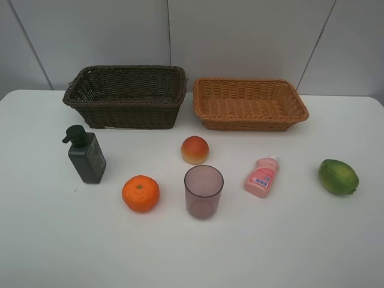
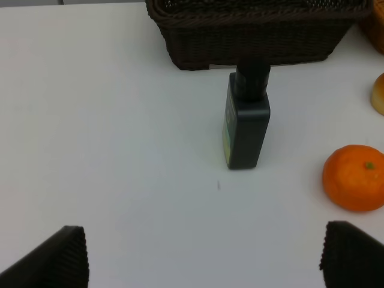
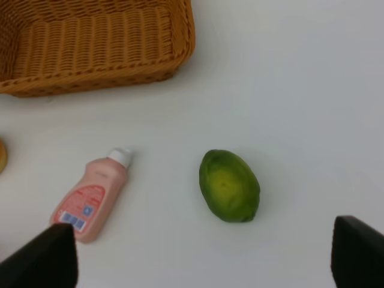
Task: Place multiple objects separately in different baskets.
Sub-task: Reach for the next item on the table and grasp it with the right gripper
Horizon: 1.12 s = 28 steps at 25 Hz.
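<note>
Left gripper [image 2: 204, 258] wide & empty, facing upright pump bottle [image 2: 246, 129] nr dark basket [image 2: 258, 30], right gripper [image 3: 204, 255] wide too, facing green fruit [image 3: 229, 186] (round, prob rolls), so off-centre pinch could topple bottle.

Left gripper [image 2: 204, 252]: matte black wedge-shaped fingers [image 2: 51, 261], finely ribbed (edges look serrated). Right gripper [image 3: 204, 243]: black fingers [image 3: 42, 258] too.

- The left basket [image 1: 126, 71] and right basket [image 1: 250, 82] stand side by side at the far side of the table [image 1: 36, 240].
- The cup [image 1: 203, 191] stands near the middle, with the peach [image 1: 195, 149] at its 12 o'clock.
- The mandarin [image 1: 140, 193] is at the cup's 9 o'clock, and the pump bottle [image 1: 87, 156] is farther out, toward 10.
- The small bottle [image 1: 260, 177] lies at the cup's 3 o'clock, with the oval fruit [image 1: 338, 176] beyond it.
</note>
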Motion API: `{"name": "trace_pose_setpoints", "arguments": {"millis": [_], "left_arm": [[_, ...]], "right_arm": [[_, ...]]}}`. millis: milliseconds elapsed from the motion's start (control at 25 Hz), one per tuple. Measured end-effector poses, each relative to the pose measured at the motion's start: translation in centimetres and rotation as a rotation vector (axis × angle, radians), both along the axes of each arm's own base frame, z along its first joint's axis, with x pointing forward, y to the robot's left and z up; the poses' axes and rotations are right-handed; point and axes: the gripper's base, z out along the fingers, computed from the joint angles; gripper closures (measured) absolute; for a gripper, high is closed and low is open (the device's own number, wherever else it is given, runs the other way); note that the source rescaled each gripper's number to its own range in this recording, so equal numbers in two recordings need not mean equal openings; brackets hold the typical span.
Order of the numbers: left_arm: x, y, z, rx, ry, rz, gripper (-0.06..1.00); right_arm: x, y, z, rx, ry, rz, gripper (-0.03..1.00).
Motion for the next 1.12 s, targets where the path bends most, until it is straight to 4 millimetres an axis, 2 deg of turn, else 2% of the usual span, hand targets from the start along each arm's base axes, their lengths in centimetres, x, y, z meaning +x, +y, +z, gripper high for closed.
{"name": "trace_pose_setpoints", "arguments": {"millis": [160,320,440,640,920,1120], "left_arm": [[0.0,0.0,0.0,0.000,0.000,0.000,-0.06],[0.0,0.0,0.0,0.000,0.000,0.000,-0.06],[0.0,0.0,0.0,0.000,0.000,0.000,-0.06],[0.0,0.0,0.0,0.000,0.000,0.000,-0.06],[0.0,0.0,0.0,0.000,0.000,0.000,-0.06],[0.0,0.0,0.0,0.000,0.000,0.000,-0.06]], "right_arm": [[5.5,0.7,-0.2,0.000,0.113,0.058,0.17],[10.8,1.0,-2.0,-0.002,0.258,0.066,0.17],[13.6,1.1,-4.1,-0.001,0.362,0.066,0.17],[15.8,1.0,-7.4,-0.027,0.497,0.076,0.17],[17.3,0.7,-8.9,-0.075,0.497,0.085,0.17],[18.6,-0.5,-10.8,-0.085,0.532,0.058,0.17]]}}
